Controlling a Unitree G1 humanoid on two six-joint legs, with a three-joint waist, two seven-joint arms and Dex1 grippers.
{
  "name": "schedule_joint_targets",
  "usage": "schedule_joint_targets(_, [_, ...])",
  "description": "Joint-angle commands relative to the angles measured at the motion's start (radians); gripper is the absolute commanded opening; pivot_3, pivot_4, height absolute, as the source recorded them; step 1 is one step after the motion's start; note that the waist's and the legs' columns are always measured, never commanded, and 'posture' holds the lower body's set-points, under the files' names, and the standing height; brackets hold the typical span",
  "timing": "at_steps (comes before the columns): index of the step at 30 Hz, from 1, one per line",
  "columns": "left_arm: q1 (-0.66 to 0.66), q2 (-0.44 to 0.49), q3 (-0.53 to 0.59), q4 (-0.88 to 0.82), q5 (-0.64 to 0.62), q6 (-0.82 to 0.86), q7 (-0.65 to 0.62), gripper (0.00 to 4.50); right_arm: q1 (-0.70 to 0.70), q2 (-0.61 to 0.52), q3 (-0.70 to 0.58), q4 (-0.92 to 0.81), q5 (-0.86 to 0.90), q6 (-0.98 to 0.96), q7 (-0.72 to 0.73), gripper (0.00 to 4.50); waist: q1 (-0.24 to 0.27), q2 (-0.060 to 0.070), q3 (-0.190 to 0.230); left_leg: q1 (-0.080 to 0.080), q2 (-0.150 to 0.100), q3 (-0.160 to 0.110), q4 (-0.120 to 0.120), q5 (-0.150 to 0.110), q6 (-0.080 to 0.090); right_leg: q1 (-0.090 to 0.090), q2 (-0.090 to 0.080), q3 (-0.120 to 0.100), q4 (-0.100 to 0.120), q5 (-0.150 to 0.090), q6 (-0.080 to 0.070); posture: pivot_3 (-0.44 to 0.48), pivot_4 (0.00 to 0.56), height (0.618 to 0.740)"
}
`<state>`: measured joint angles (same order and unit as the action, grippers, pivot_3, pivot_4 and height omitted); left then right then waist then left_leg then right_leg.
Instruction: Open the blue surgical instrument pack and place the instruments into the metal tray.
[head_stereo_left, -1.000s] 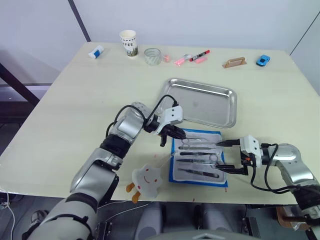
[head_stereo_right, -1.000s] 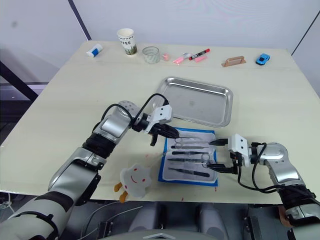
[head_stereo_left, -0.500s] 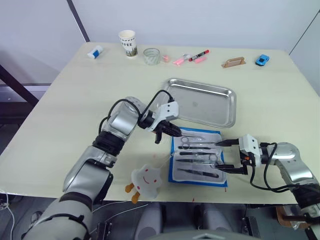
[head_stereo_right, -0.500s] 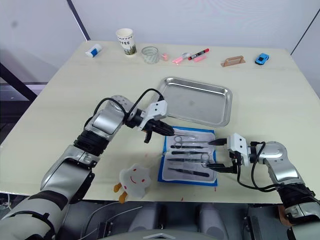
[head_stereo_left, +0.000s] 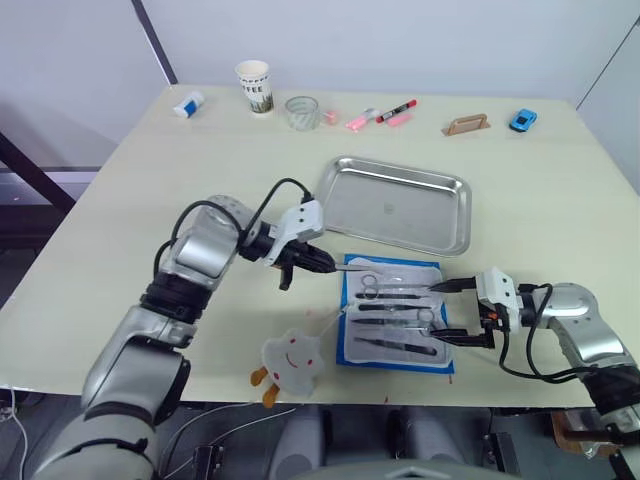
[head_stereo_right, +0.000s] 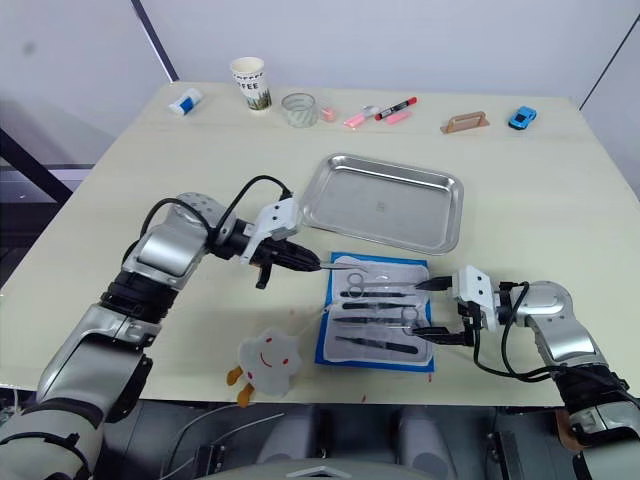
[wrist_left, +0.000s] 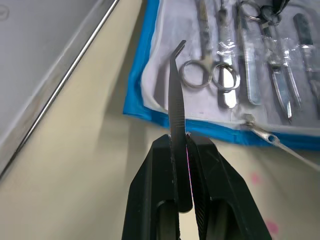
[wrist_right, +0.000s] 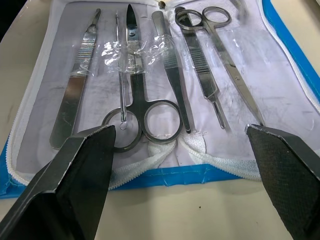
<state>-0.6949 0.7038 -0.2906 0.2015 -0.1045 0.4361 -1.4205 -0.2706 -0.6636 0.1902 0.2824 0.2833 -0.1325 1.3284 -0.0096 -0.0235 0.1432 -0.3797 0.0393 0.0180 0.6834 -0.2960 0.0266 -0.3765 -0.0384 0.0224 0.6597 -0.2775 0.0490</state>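
The blue surgical instrument pack (head_stereo_left: 346, 322) lies open near the table's front edge, white lining up. Several instruments (wrist_right: 172, 85), scissors, tweezers and a scalpel handle, rest in its slots. My left gripper (head_stereo_left: 318, 264) hovers just left of the pack, shut on slim curved tweezers (wrist_left: 175, 90) whose tip points over the pack's left edge. At the pack's right edge my right gripper (head_stereo_left: 437, 312) stands open, its fingers (wrist_right: 75, 180) spread wide with both tips over that edge. The metal tray (head_stereo_left: 400, 205) sits behind the pack with nothing in it.
A white star-shaped plush toy (head_stereo_left: 293, 357) lies at the front edge, left of the pack. Along the back edge stand a paper cup (head_stereo_left: 255, 86), a glass (head_stereo_left: 304, 111), markers (head_stereo_left: 385, 115), a wooden handle (head_stereo_left: 468, 124) and a blue toy car (head_stereo_left: 525, 120).
My left gripper has pulled back to the left, away from the pack's upper left corner, drawing the curved tweezers out with it. The right gripper has stayed where it was.
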Motion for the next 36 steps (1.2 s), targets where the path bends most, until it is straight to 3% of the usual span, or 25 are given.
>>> schedule_joint_targets(1, [0.040,0.060,0.093,-0.065,-0.048,-0.015,0.009,0.08,0.030,-0.013,0.037,0.053,-0.073,0.026,0.002,4.50,0.001,0.000,0.000,0.000,0.000,0.000,0.000,0.000,0.000,0.000,0.000,0.000,0.000,0.000,0.000,0.000,0.150,0.740])
schedule_joint_targets(5, [0.108,0.099,0.164,-0.131,-0.098,0.004,0.028,0.08,0.028,-0.015,0.034,0.059,-0.071,0.024,0.008,4.50,0.002,0.000,0.000,0.000,0.000,0.000,0.000,0.000,0.000,0.000,0.000,0.000,0.000,0.000,0.000,0.000,0.150,0.740])
schedule_joint_targets(9, [0.164,0.073,0.260,-0.224,-0.159,0.114,0.158,0.08,0.027,-0.017,0.030,0.062,-0.070,0.025,0.015,4.50,0.004,0.000,0.000,0.000,0.001,0.000,0.000,0.000,0.000,0.000,-0.001,0.000,0.000,0.000,0.000,0.000,0.150,0.740])
schedule_joint_targets(14, [0.162,-0.053,0.337,-0.348,-0.192,0.379,0.447,0.08,0.023,-0.022,0.024,0.061,-0.067,0.028,0.024,4.50,0.008,-0.001,0.000,0.000,0.001,-0.001,0.000,0.000,0.000,0.000,-0.002,-0.001,0.000,0.000,0.000,0.000,0.150,0.740])
schedule_joint_targets(20, [0.085,-0.258,0.326,-0.456,-0.143,0.583,0.791,0.08,0.021,-0.030,0.017,0.059,-0.064,0.031,0.032,4.50,0.013,-0.001,0.000,-0.001,0.000,-0.001,0.000,0.000,0.000,0.000,-0.003,-0.001,0.001,0.000,0.001,0.000,0.150,0.740])
schedule_joint_targets(27, [-0.082,-0.441,0.318,-0.371,-0.084,0.777,1.065,0.08,0.028,-0.038,0.013,0.047,-0.063,0.033,0.034,4.50,0.024,-0.001,0.000,0.000,-0.001,-0.001,0.001,0.000,0.000,0.000,-0.003,-0.001,0.001,0.000,0.001,0.000,0.150,0.740])
schedule_joint_targets(36, [-0.223,-0.583,0.334,-0.040,-0.004,0.636,1.280,0.08,0.043,-0.046,0.004,0.023,-0.057,0.048,0.024,4.50,0.023,-0.001,0.000,0.000,-0.002,-0.001,0.001,0.003,-0.006,0.000,-0.004,-0.001,0.001,0.000,0.001,0.000,0.150,0.740])
